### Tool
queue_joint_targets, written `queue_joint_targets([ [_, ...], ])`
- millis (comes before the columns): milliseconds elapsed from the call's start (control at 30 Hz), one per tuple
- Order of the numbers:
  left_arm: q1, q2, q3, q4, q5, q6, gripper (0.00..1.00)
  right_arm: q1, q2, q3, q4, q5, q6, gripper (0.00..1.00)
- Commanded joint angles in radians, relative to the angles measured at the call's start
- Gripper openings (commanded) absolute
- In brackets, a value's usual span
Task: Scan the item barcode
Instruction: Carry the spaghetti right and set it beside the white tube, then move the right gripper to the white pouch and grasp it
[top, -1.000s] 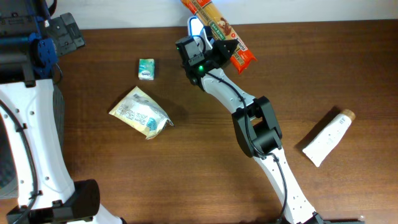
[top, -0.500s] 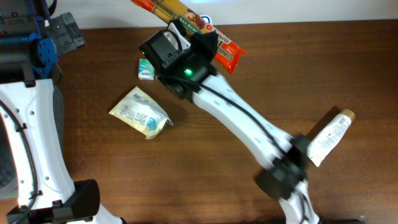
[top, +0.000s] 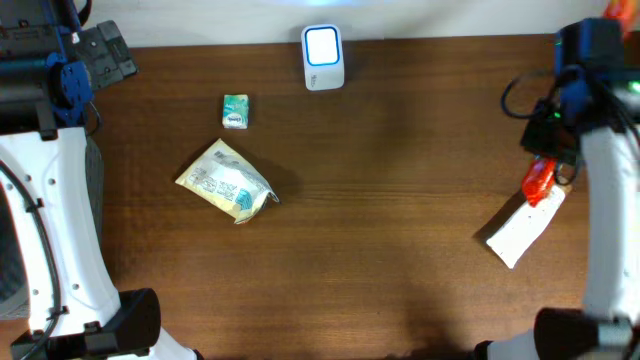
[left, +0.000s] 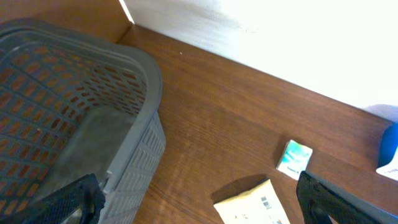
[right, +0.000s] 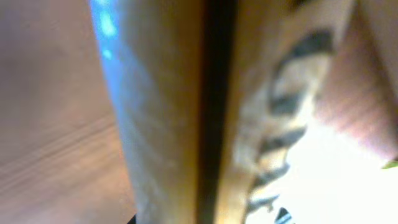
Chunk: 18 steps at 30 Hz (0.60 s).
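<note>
The item is a long orange pasta packet (top: 538, 182). My right gripper (top: 574, 96) is shut on it at the table's right edge, above the white tube. Only the packet's ends show in the overhead view, one below the arm and one at the top right corner. In the right wrist view the packet (right: 180, 112) fills the frame, blurred, and hides the fingers. The white scanner (top: 323, 57) with its lit blue face stands at the back centre, far from the packet. My left gripper (left: 202, 211) is open and empty at the far left, beside the basket.
A small green box (top: 235, 110) and a cream pouch (top: 228, 182) lie left of centre. A white tube (top: 525, 225) lies at the right, under the packet's lower end. A grey mesh basket (left: 74, 112) stands on the table's left end.
My right arm has swung from the scanner at the back centre over to the table's right edge, carrying the packet with it. The left arm has not moved.
</note>
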Motion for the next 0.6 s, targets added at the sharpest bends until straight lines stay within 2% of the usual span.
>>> queue_joint_targets([
  [0,0.004,0.003,0.000,0.000,-0.011,0.012,0.99,-0.024,0.087,-0.269,0.145,0.078,0.064,0.04],
  [67,0.004,0.003,0.000,0.000,-0.011,0.012,0.99,-0.026,0.192,-0.359,0.159,0.296,0.221,0.04],
  [100,0.004,0.003,0.000,0.000,-0.011,0.012,0.99,-0.026,0.212,-0.359,0.159,0.344,0.245,0.18],
  [133,0.004,0.003,0.000,0.000,-0.011,0.012,0.99,-0.026,0.213,-0.359,0.159,0.357,0.245,0.44],
  [167,0.004,0.003,0.000,0.000,-0.011,0.012,0.99,-0.026,0.213,-0.359,0.159,0.356,0.245,0.94],
  [200,0.004,0.003,0.000,0.000,-0.011,0.012,0.99,-0.026,0.213,-0.359,0.159,0.349,0.245,0.99],
  [300,0.004,0.003,0.000,0.000,-0.011,0.012,0.99,0.016,0.209,-0.295,0.115,0.283,0.212,0.99],
  [400,0.004,0.003,0.000,0.000,-0.011,0.012,0.99,0.129,0.209,-0.116,0.142,-0.020,0.065,0.99],
  [467,0.004,0.003,0.000,0.000,-0.011,0.012,0.99,0.217,0.212,-0.096,0.329,-0.420,-0.105,0.99],
  [500,0.004,0.003,0.000,0.000,-0.011,0.012,0.99,0.273,0.229,-0.096,0.440,-0.547,-0.123,0.99],
  [567,0.004,0.003,0.000,0.000,-0.011,0.012,0.99,0.373,0.278,-0.096,0.583,-0.637,-0.123,0.99],
])
